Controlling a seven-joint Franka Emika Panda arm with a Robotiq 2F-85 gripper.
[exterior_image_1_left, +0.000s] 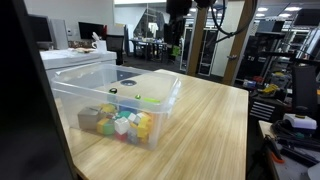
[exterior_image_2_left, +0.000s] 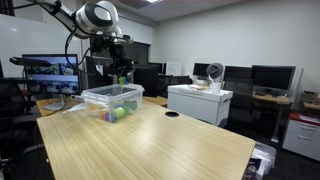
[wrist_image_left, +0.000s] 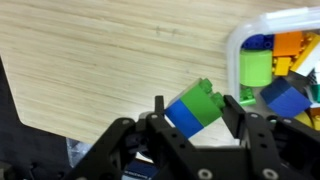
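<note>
One wooden table (exterior_image_1_left: 210, 120) is seen in both exterior views, with a clear bin (exterior_image_1_left: 70, 100) set near its edge and loose blocks (exterior_image_1_left: 120, 122) heaped inside. Over the table, beside the bin's corner, a blue-green block (wrist_image_left: 200, 100) is pinched in the gripper (wrist_image_left: 194, 108), clear of the wood.

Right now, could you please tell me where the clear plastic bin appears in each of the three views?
In an exterior view: the clear plastic bin is large, left of centre.
In an exterior view: the bin is small, left of centre.
Wrist view: its white corner rim and blocks inside show, upper right, beside the green-and-blue block in the tool.
Shared landmark: the wooden table.
</note>
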